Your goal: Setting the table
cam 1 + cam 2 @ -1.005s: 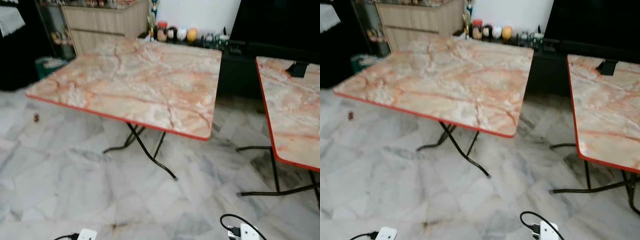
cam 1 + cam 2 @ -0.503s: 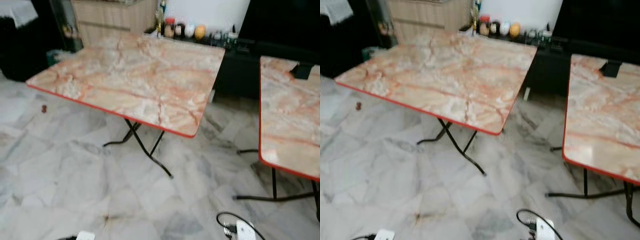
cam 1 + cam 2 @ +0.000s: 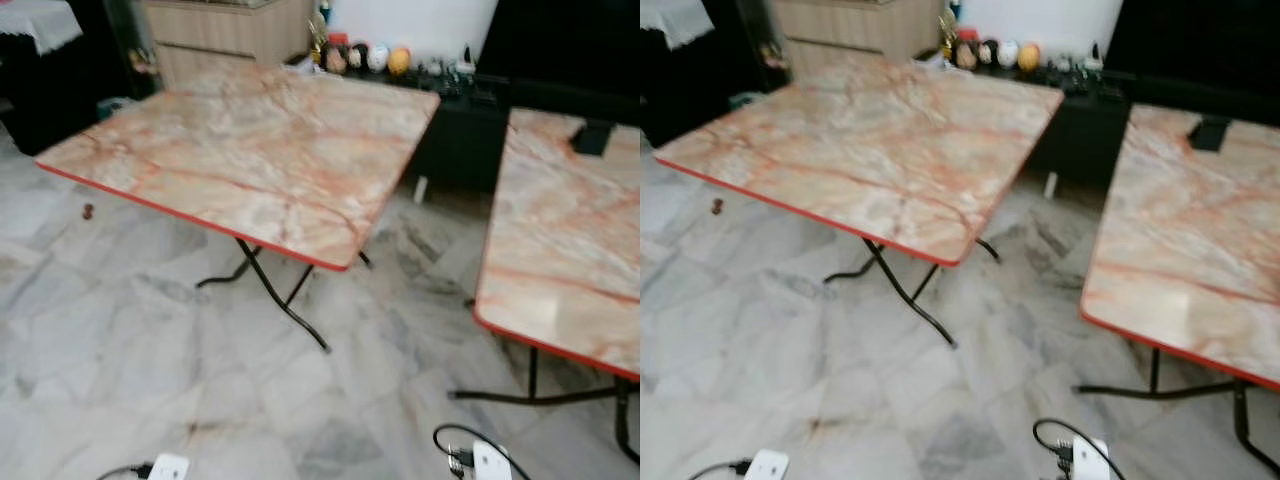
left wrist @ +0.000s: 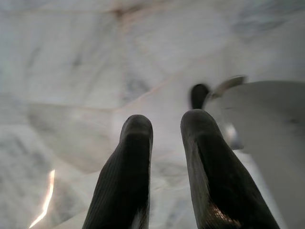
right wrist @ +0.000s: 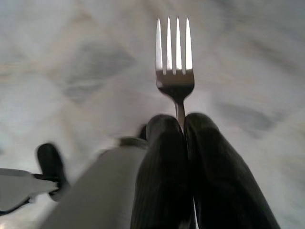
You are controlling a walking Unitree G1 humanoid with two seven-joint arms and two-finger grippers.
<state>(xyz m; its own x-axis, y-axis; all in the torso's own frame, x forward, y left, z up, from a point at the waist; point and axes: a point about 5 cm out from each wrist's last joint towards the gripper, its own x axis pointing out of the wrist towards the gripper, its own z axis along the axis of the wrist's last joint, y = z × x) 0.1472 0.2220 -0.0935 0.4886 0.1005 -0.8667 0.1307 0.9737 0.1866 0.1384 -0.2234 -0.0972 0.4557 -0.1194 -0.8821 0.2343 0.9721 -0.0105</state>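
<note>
Two folding tables with pink marble-patterned tops and red edges stand on a grey marble floor. The left table (image 3: 250, 150) has a bare top. The right table (image 3: 570, 230) carries a small black object (image 3: 592, 138) near its far edge. In the right wrist view, my right gripper (image 5: 183, 125) is shut on the handle of a silver fork (image 5: 174, 62), tines pointing out over the floor. In the left wrist view, my left gripper (image 4: 167, 125) hangs over the floor, fingers apart with nothing between them. Both arms are held above table height, well short of the tables.
Black metal legs (image 3: 280, 300) splay out under both tables, with a gap of floor (image 3: 420, 260) between them. A low black cabinet (image 3: 460, 110) with jars and round ornaments (image 3: 375, 57) lines the far wall beside a wooden cabinet (image 3: 220, 30). A small brown object (image 3: 88, 211) lies on the floor.
The whole picture has shifted: the camera has moved, so the right table looks larger and nearer and the left table sits further left. The fork stays held.
</note>
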